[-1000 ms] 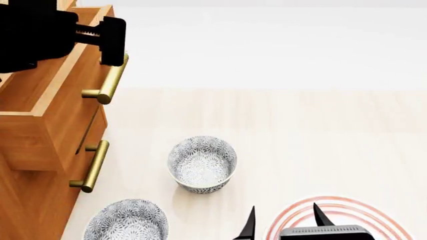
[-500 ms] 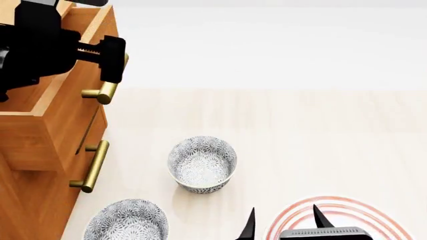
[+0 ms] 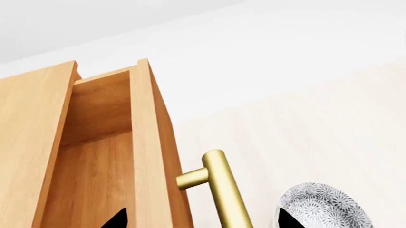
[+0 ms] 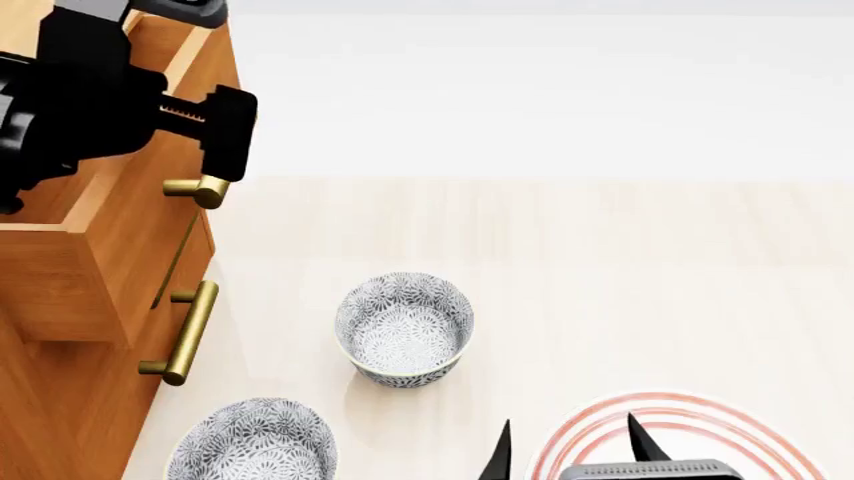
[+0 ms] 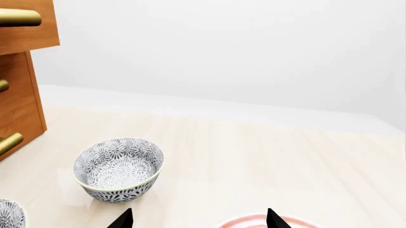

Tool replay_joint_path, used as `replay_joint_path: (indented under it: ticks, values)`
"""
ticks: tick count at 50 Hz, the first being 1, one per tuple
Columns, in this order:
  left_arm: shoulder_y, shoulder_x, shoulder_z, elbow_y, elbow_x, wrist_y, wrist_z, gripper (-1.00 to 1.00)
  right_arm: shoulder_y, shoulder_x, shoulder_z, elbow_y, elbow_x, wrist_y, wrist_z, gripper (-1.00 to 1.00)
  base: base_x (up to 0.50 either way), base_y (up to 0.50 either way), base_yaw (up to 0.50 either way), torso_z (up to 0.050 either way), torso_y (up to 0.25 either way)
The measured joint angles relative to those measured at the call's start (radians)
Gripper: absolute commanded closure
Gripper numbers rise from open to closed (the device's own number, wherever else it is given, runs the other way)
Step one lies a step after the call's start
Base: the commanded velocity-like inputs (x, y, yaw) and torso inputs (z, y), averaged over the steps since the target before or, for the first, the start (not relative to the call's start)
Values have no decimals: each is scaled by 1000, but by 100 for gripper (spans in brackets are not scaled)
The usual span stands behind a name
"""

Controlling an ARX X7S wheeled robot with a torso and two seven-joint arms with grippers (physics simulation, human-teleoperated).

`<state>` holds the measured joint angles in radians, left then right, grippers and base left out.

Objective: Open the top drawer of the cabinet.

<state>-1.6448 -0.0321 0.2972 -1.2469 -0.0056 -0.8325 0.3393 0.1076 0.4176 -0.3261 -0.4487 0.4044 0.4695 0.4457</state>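
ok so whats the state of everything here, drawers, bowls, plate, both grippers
top drawer: pulled out, box empty where visible
second drawer: shut
left gripper: open, fingertips straddling the top drawer's front and brass handle
right gripper: open, holding nothing
nearer bowl: upright, partly out of view
farther bowl: upright, empty
plate: flat, beneath the right gripper

Matte black left end effector (image 4: 220,135) with toothed rail, black pointed fingertips (image 4: 498,455), grey ribbed housing

One cabinet (image 4: 54,300); two patterned bowls (image 4: 403,328) (image 4: 254,442); one red-ringed plate (image 4: 694,430); three brass handles (image 4: 180,335) (image 4: 200,187).
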Motion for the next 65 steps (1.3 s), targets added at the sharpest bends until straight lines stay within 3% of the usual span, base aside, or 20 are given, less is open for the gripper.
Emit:
replay_joint_path:
  ticks: [18, 51, 65]
  values:
    - [53, -1, 48, 110, -22, -45, -42, -100, -1, 4, -3, 2, 3, -1, 2, -100, 0, -1, -2, 0, 0]
    - [122, 4, 78, 295, -268, -133, -144, -100, 0, 6, -9, 24, 2, -12, 3, -100, 0, 0, 0, 0, 0]
    - [130, 7, 140, 333, -346, -146, -185, -100, -5, 14, -10, 18, 3, -9, 6, -100, 0, 0, 0, 0, 0]
